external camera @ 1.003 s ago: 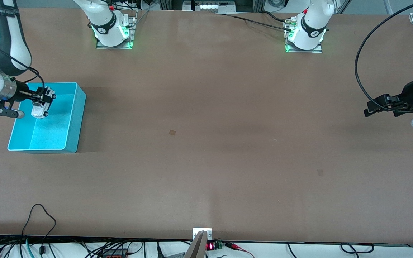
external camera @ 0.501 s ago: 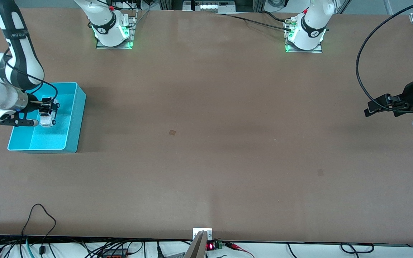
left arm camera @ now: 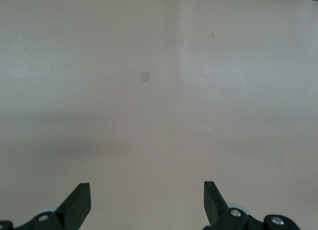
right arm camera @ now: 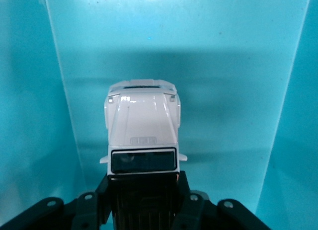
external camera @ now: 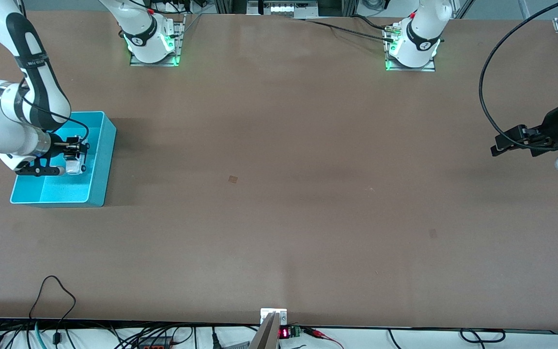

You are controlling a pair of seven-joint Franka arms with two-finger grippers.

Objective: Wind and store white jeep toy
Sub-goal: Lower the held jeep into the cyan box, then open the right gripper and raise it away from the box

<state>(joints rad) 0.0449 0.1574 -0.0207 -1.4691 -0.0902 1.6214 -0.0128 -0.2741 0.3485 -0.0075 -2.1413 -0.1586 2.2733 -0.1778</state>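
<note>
My right gripper (external camera: pixel 74 151) is shut on the white jeep toy (external camera: pixel 73 164), holding it by its black rear section with the white hood pointing toward the front camera. The jeep (right arm camera: pixel 142 133) hangs inside the turquoise bin (external camera: pixel 100 160), low over the bin's floor (right arm camera: pixel 198 91); whether it touches the floor I cannot tell. The fingers (right arm camera: pixel 185 195) clamp both sides of the black roof. My left gripper (external camera: pixel 498 145) waits open over the table (left arm camera: pixel 159 115) at the left arm's end, with nothing between its fingertips (left arm camera: pixel 79 202).
A small dark square mark (external camera: pixel 233 179) lies on the brown table near the middle. Cables (external camera: pixel 51 295) run along the table's edge nearest the front camera. A black cable (external camera: pixel 487 97) loops above the left arm's wrist.
The right gripper has carried the jeep lower into the bin and kept it about level. The left arm has not moved.
</note>
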